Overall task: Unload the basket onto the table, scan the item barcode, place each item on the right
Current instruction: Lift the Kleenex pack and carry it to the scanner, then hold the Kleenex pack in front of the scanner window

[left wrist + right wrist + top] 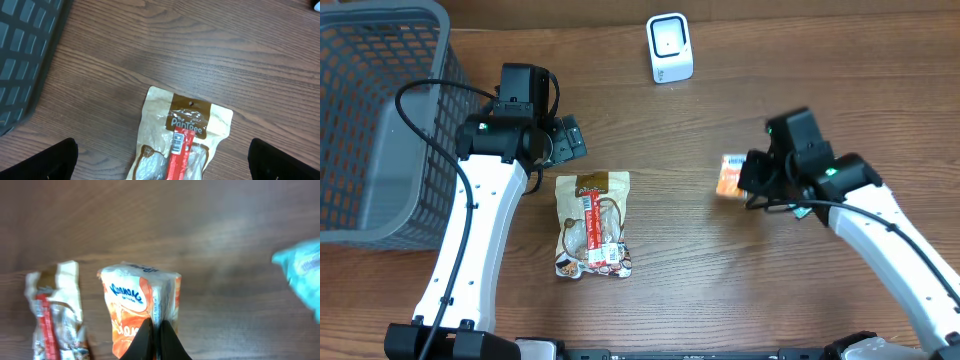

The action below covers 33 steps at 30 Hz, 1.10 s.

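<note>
1. Right gripper (pixel 157 335) sits closest to the right wrist camera, its two dark fingers pressed together on the lower edge of an orange-and-white packet (pixel 140 305).
2. That packet carries a blue script logo on its white upper part and has a seam running down its middle, where the fingers pinch it.
3. From overhead, the packet sticks out from the left side of the right gripper, over the right half of the wooden table (pixel 720 300). It is held clear of the wood.
4. A white barcode scanner (pixel 670 47) stands upright near the far edge of the table, well apart from the held packet and further to the left.
5. A snack pouch (pixel 592 225) lies flat near the middle of the table, with a brown label at its far end and a red stick pack lying lengthwise on top.
6. The left gripper (pixel 565 140) hangs just beyond the pouch's far end with its fingers (pixel 55 160) spread wide, gripping nothing.
7. A grey mesh basket (pixel 430 100) stands on the far left of the table, just beside the left arm.
8. A blurred teal object (pixel 300 270) shows at the right edge of the right wrist view. What it is cannot be told.
</note>
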Each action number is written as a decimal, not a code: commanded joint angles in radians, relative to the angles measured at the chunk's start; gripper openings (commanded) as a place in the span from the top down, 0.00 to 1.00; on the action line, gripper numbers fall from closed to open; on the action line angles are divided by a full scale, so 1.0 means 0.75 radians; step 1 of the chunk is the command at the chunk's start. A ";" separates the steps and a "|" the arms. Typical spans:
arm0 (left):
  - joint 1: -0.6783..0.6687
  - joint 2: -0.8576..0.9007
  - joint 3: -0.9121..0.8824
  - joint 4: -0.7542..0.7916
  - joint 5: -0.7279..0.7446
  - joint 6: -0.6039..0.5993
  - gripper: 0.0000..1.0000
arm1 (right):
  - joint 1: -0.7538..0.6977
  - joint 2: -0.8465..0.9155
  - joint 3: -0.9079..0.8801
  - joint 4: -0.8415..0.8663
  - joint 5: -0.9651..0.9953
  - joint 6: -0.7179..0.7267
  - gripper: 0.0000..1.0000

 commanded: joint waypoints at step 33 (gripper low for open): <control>0.000 -0.007 0.011 0.001 -0.022 0.020 0.00 | 0.197 0.854 0.800 1.043 0.740 -1.466 0.96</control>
